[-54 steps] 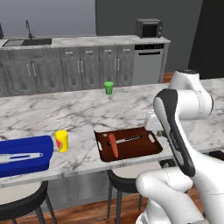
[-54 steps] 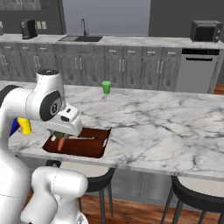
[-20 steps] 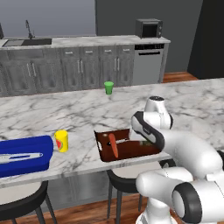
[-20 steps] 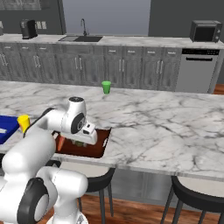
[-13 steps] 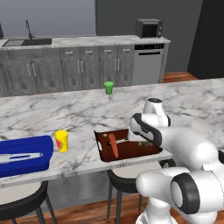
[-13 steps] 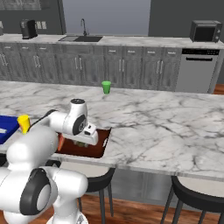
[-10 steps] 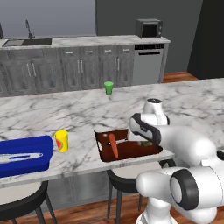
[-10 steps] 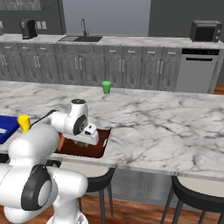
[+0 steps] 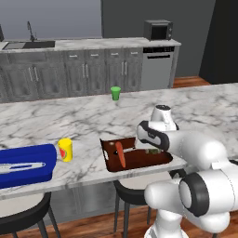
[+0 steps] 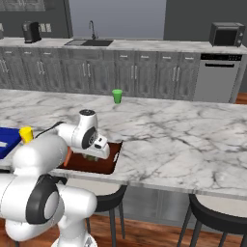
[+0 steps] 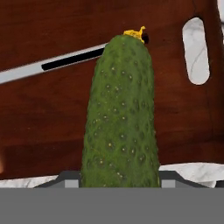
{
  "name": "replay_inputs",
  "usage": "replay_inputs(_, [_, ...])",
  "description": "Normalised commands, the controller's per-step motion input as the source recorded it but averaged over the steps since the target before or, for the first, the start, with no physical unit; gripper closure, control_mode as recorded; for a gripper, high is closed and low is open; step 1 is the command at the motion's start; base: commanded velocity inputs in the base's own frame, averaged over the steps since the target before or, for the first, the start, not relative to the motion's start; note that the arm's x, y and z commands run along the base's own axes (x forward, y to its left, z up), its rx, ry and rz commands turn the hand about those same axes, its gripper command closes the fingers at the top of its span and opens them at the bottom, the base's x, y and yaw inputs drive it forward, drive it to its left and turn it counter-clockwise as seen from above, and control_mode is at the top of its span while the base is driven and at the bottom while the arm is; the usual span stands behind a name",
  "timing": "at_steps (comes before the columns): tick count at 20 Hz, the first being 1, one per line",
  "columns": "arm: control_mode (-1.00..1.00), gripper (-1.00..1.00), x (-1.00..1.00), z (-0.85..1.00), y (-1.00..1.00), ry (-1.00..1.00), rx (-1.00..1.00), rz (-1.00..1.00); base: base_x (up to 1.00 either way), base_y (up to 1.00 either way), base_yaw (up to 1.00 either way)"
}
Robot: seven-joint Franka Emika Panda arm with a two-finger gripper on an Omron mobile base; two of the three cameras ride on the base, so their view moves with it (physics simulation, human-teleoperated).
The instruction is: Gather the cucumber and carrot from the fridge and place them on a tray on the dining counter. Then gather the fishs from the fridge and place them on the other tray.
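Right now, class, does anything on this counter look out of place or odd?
Nothing stands out. The carrot lies in the brown tray, the pincer holds the cucumber low over it, and silver tongs lie in the blue tray.

In the hand view, the bumpy dark-green cucumber (image 11: 120, 113) runs down out of sight at its lower end, so how the dark finger tips (image 11: 68, 178) meet it cannot be told. In the left base view, the robot's white forearm covers most of that cucumber; a green speck shows at centre right. The deep-blue rectangular tray (image 9: 28, 166) is cut off by the left edge there, and the slim silver-grey tongs (image 9: 21, 167) on it are plain to see. In the right base view, the brown wooden tray (image 10: 103, 165) is half hidden behind the arm at lower left, and the gripper (image 10: 91, 155) itself is buried under the wrist.
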Motion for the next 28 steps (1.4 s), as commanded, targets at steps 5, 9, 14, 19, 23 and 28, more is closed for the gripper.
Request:
replay_inputs(5, [-1.0,1.0,0.1,-0.11,0.0,-0.02,0.0,0.0,0.0,0.0,0.0])
replay_inputs(9, [-1.0,1.0,0.22,-0.19,0.0,0.0,0.0,0.0,0.0,0.0,0.0])
replay_inputs(14, [-1.0,1.0,0.27,-0.21,0.0,0.0,0.0,0.0,0.0,0.0,0.0])
replay_inputs(19, [-1.0,1.0,0.19,-0.2,0.0,0.0,0.0,0.0,0.0,0.0,0.0])
replay_inputs(23, [-1.0,-1.0,-0.03,-0.29,0.01,0.0,0.0,0.0,0.0,0.0,0.0])
replay_inputs(28, [-1.0,-1.0,-0.28,-0.16,0.0,-0.08,0.0,0.0,0.0,0.0,0.0])
